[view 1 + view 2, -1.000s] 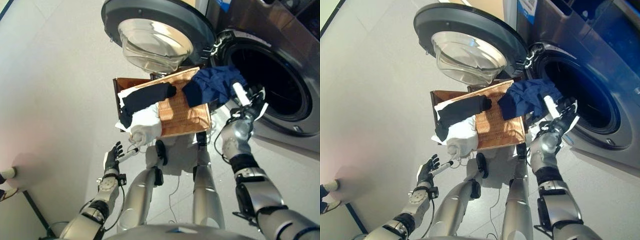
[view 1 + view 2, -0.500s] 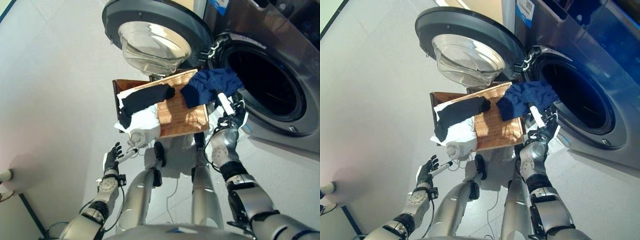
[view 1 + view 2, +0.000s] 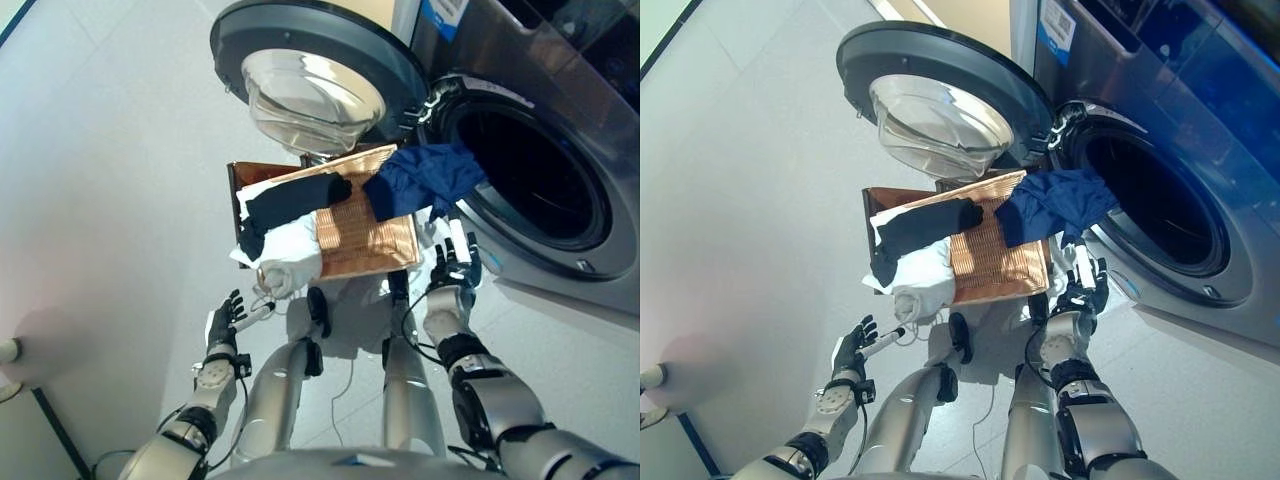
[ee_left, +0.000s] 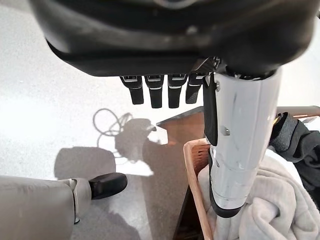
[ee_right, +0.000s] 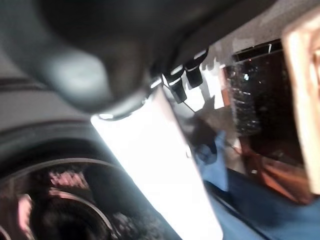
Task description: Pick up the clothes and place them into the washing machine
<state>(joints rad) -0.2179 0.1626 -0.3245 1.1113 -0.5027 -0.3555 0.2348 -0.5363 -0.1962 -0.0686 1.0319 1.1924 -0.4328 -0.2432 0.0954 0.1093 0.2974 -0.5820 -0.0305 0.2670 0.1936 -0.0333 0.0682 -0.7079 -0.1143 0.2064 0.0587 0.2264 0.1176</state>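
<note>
The wicker basket (image 3: 368,238) rests on the dark brown box (image 4: 184,134) in front of the washing machine's open drum (image 3: 530,165). A navy garment (image 3: 425,175) drapes over the basket's corner nearest the drum. A black garment (image 3: 295,198) and a white garment (image 3: 288,255) lie at the basket's other end. My right hand (image 3: 455,265) is open and empty, below the navy garment and apart from it. My left hand (image 3: 225,320) is open and empty, low by the basket's near corner; the left wrist view shows the white garment (image 4: 270,200) past its thumb.
The machine's round door (image 3: 315,85) stands open behind the basket, its glass bowl over the far rim. The machine's front (image 3: 1200,60) runs along the right. Pale floor (image 3: 110,180) stretches to the left.
My right hand has dropped down and away from the navy garment at the drum's rim, toward my body. The navy garment stays draped on the basket. My left hand has hardly moved.
</note>
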